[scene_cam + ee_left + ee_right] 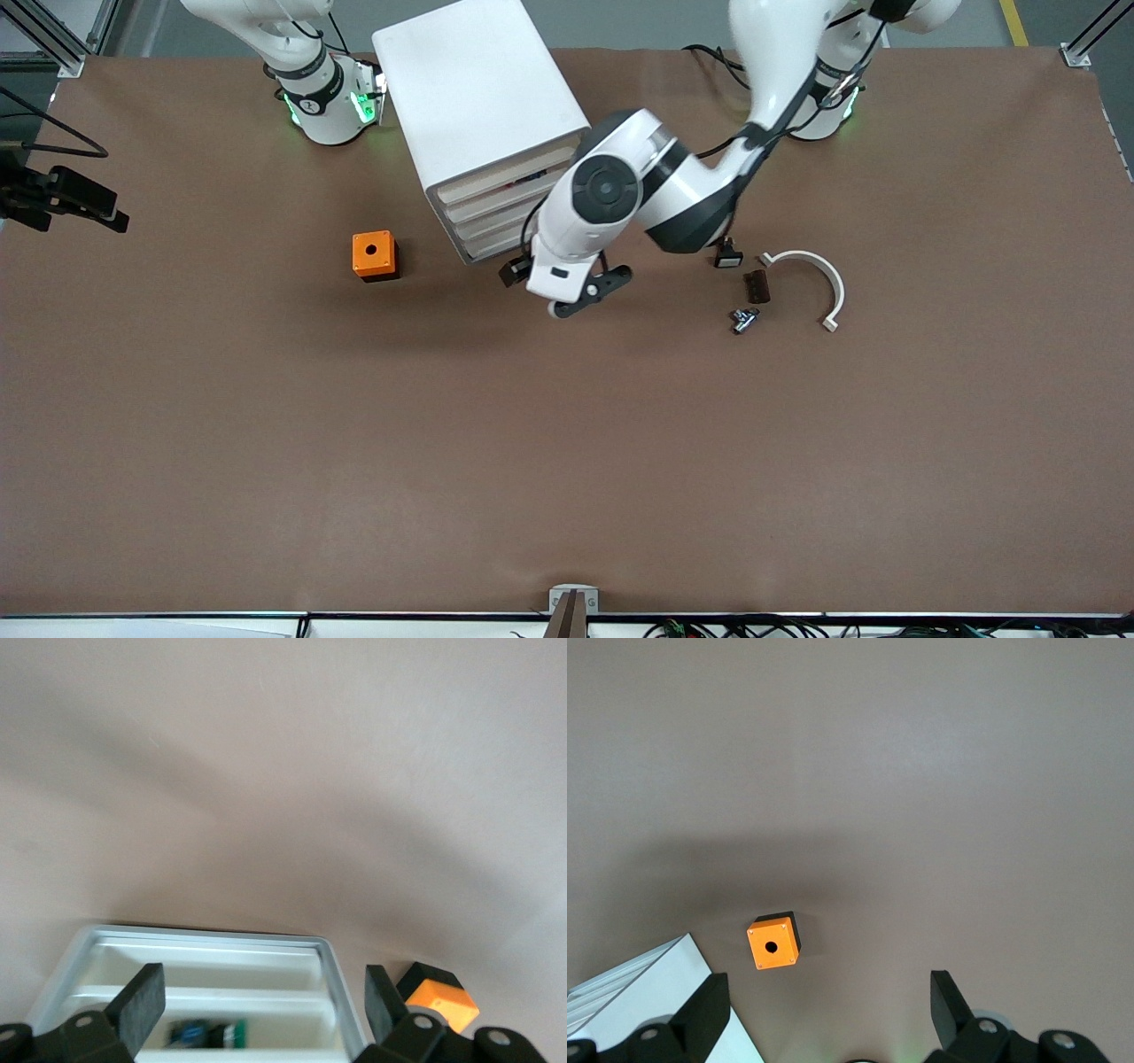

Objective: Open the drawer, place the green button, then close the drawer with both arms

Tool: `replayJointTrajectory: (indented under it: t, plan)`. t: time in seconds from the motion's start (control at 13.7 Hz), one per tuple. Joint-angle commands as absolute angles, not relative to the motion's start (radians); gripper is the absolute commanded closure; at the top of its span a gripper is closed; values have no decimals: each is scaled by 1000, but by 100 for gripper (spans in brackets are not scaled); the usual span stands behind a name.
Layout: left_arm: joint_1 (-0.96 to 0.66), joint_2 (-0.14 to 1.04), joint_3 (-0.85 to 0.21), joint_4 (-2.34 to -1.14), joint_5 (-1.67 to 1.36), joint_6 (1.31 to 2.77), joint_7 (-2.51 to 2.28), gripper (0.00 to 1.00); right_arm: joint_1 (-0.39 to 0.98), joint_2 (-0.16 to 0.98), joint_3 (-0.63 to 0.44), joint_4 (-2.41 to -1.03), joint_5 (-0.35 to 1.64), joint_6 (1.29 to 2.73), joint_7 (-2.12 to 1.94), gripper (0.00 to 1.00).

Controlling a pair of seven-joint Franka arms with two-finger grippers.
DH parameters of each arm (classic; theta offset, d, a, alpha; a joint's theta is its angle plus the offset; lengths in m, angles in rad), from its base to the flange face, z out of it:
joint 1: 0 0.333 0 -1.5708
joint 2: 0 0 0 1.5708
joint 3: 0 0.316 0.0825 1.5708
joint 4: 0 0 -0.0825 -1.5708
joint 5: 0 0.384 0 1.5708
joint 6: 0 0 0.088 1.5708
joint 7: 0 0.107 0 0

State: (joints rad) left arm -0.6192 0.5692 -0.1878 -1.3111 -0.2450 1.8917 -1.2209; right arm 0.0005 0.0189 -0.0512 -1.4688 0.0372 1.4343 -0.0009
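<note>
1. Brown bench [567, 461] fills the scene, with a big white cabinet [478, 97] standing between the two arm bases.
2. Left arm [673, 190] reaches across to the cabinet's front. Its left pincer [266, 988] hangs with fingers spread and nothing between them.
3. Right arm [310, 89] waits by its base. Its right pincer [828, 992] is also spread and empty, high over the bench well away from the cabinet.
4. By the left pincer is the cabinet's open front, its white shelves showing in the left wrist view.
5. An orange box [374, 255] sits on the bench off to one side of the left pincer, toward the right arm's end.
6. By the left pincer, on a shelf inside the cabinet, lies a small blue-and-green piece – I take it for the button [213, 1034].
7. No drawer stands open to be closed. The cabinet's shelves are by the left pincer – the left arm is plainly nearer.
</note>
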Motion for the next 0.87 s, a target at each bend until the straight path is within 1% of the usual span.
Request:
replayJointTrajectory:
  t: [0.0, 0.22, 0.44, 0.58, 0.8]
  plan:
    - [-559, 412, -187, -1355, -219, 1734, -1116, 1, 8, -52, -48, -1545, 26, 1479, 0, 0]
    - [-435, 295, -187, -1355, -219, 1547, -935, 1, 18, -109, -48, -1630, 23, 1557, 0, 0]
    - [-298, 220, -187, -1358, -216, 1419, -761, 1, 18, -123, -46, -1652, 2, 1569, 0, 0]
    - [-194, 187, -187, -1361, -215, 1358, -633, 1, 18, -124, -46, -1654, 2, 1569, 0, 0]
    - [-63, 167, -189, -1365, -175, 1313, -449, 1, 17, -123, -48, -1658, 3, 1565, 0, 0]
